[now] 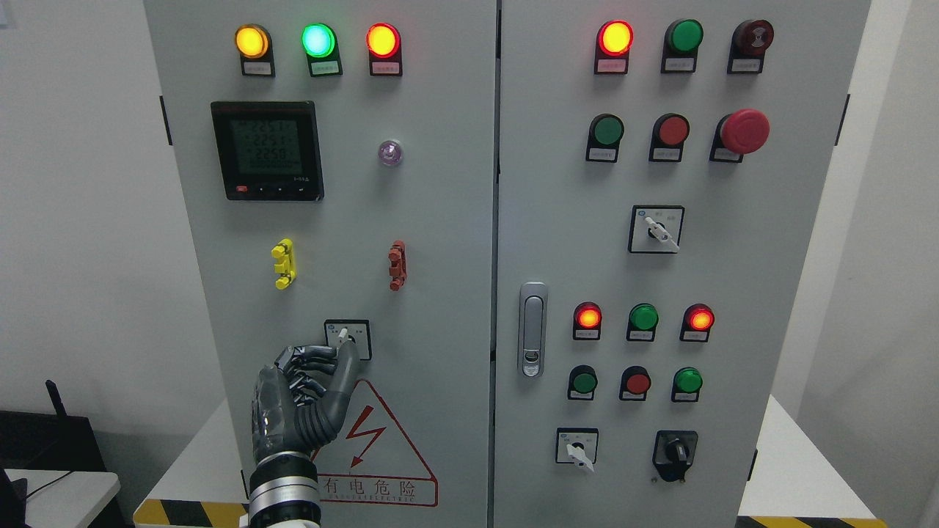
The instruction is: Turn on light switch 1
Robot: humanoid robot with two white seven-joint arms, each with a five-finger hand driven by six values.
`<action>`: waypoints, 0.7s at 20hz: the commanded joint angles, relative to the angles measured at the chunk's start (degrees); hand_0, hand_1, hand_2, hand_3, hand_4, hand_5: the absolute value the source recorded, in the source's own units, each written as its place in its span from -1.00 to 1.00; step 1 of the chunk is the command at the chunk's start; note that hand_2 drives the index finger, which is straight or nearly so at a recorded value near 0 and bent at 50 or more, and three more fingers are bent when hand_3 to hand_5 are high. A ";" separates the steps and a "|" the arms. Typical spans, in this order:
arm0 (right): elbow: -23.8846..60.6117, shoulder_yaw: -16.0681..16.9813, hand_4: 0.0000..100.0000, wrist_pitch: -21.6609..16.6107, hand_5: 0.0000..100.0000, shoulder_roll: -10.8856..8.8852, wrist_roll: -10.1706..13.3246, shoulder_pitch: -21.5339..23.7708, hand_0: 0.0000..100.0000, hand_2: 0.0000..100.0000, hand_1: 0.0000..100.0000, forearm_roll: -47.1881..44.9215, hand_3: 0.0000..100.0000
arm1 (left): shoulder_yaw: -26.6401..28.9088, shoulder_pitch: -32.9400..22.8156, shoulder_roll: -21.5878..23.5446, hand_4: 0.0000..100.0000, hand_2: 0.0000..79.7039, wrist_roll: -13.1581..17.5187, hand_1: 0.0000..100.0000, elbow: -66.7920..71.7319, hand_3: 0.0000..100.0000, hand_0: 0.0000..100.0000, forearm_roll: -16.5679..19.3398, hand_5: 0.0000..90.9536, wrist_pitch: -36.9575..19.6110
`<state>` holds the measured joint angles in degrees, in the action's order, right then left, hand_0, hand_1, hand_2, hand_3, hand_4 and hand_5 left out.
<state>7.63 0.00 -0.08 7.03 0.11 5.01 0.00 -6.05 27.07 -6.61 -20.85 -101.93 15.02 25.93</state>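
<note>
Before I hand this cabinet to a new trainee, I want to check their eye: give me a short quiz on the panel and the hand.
1. True or false: the left hand is at the rotary switch on the left door.
2. Which top-row lamp on the left door glows green? A) left B) middle C) right
3. Fill in: the big red mushroom button sits on the ____ door.

Key: 1 true; 2 B, the green lamp; 3 right.
</note>
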 commanded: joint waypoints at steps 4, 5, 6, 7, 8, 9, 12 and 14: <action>0.02 -1.14 -1.00 0.00 -1.00 0.00 -0.02 0.00 -0.76 -1.00 -0.22 -1.49 -1.00 | -0.02 0.17 0.02 0.66 0.26 0.72 -0.06 -0.20 0.36 -0.52 0.01 0.71 0.79; -0.07 -1.14 -1.00 0.00 -1.00 0.00 -0.02 0.00 -0.76 -1.00 -0.22 -1.49 -1.00 | -0.11 0.18 0.02 0.66 0.26 0.89 -0.06 -0.20 0.36 -0.52 0.01 0.70 1.05; 0.02 -1.14 -1.00 0.00 -1.00 0.00 -0.02 0.00 -0.76 -1.00 -0.22 -1.49 -1.00 | -0.19 0.18 0.02 0.66 0.27 0.90 -0.06 -0.20 0.36 -0.51 0.01 0.71 1.23; 0.02 -1.14 -1.00 0.00 -1.00 0.00 -0.02 0.00 -0.76 -1.00 -0.22 -1.49 -1.00 | -0.28 0.18 0.02 0.66 0.27 0.90 -0.06 -0.20 0.36 -0.51 0.01 0.71 1.23; 0.02 -1.14 -1.00 0.00 -1.00 0.00 -0.02 0.00 -0.76 -1.00 -0.22 -1.49 -1.00 | -0.37 0.09 0.02 0.66 0.27 0.90 -0.07 -0.20 0.36 -0.51 0.01 0.71 1.23; 0.02 -1.14 -1.00 0.00 -1.00 0.00 -0.02 0.00 -0.76 -1.00 -0.22 -1.49 -1.00 | -0.37 0.17 0.02 0.66 0.27 0.98 -0.07 -0.28 0.36 -0.51 0.01 0.71 1.32; 0.02 -1.14 -1.00 0.00 -1.00 0.00 -0.02 0.00 -0.76 -1.00 -0.22 -1.49 -1.00 | -0.37 0.18 0.02 0.66 0.27 0.98 -0.07 -0.20 0.37 -0.50 0.01 0.71 1.41; 0.02 -1.14 -1.00 0.00 -1.00 0.00 -0.02 0.00 -0.76 -1.00 -0.22 -1.49 -1.00 | -0.37 0.18 0.02 0.66 0.27 0.98 -0.07 -0.20 0.37 -0.50 0.01 0.71 1.84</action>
<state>7.64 0.00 -0.08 7.03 0.11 5.01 0.00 -6.22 27.21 -6.60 -19.89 -102.09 15.03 27.37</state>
